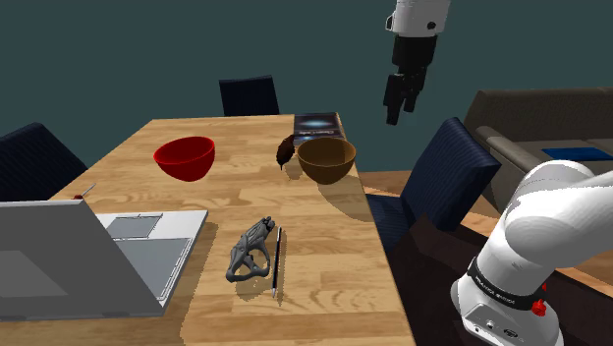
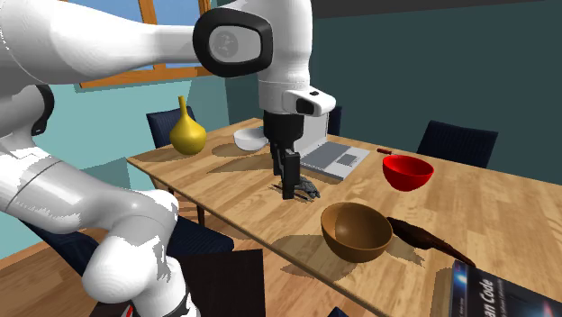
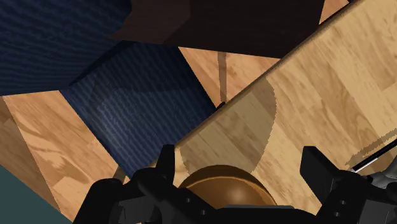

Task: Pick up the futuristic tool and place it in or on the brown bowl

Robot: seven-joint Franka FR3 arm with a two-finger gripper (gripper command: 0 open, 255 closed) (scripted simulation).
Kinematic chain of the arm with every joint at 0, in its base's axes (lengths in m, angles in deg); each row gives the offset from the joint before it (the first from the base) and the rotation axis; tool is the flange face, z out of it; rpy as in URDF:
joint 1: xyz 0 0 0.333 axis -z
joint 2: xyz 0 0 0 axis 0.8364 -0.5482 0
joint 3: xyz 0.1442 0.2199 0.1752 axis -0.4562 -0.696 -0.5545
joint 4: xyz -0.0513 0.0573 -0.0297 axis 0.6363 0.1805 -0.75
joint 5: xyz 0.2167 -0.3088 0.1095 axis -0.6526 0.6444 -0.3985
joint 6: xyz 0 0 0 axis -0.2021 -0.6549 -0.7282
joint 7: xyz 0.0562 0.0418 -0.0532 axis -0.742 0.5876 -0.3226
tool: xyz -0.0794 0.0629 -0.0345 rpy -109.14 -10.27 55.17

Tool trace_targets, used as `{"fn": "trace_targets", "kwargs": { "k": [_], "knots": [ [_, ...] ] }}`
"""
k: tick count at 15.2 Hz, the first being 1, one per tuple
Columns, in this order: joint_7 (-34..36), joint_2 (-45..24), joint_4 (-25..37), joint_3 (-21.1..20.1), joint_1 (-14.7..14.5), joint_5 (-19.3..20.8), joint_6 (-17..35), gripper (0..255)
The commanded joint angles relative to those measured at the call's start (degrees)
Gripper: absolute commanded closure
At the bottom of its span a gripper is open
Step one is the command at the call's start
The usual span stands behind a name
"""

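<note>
- The gripper is hovering over the table edge, fingers spread, holding nothing.
- The grey futuristic tool is lying flat, apart from the brown bowl.

The shoulder view stands close beside the arm, which fills its lower right, and looks down the length of the wooden table from the laptop end toward the dark teal wall. The second exterior view sits very near the arm too, but lower. It faces across the table from roughly the opposite end and shares the laptop, the red bowl and the brown bowl with the shoulder view. The wrist view looks steeply down along the gripper from well above, onto the table's edge, the brown bowl's rim and a blue chair.
</note>
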Motion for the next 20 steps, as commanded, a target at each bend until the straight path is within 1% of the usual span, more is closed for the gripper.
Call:
{"fn": "trace_targets", "kwargs": {
  "k": [1,6,11,16,20],
  "knots": [
    [0.0,0.0,0.0,0.0,0.0,0.0,0.0,0],
    [11.04,0.99,-5.41,-6.38,-0.45,-6.05,5.55,0],
    [21.9,-0.88,-8.53,-13.41,-1.03,-12.09,12.31,0],
    [32.6,-5.81,-9.13,-20.93,-1.04,-17.2,20.17,0],
    [41.22,-11.76,-7.76,-27.27,0.0,-19.83,26.95,0]
  ]
}}
